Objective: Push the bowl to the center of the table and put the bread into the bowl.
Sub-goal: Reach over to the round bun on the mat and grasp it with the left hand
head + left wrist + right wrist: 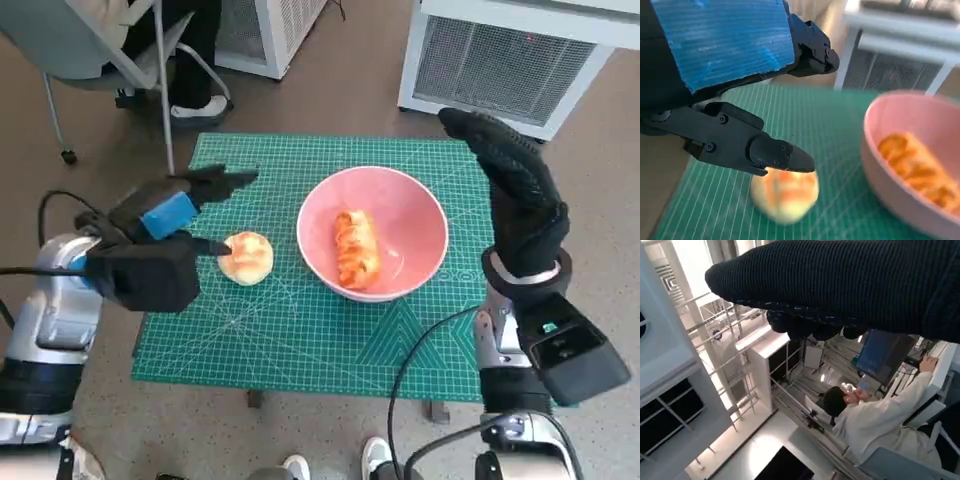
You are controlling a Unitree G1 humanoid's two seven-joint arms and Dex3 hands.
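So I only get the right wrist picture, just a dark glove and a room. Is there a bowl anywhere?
Observer: Yes, a pink bowl sits on the green mat, with one long bread already inside.
Operator: Any bread left outside?
Observer: One round bun lies on the mat beside the bowl, apart from it.
Operator: And the other hand?
Observer: The left hand hovers at the bun, fingers apart, holding nothing.

No readable text, labels, brands or numbers anywhere, only unlabelled grid lines on the green mat [300, 340]
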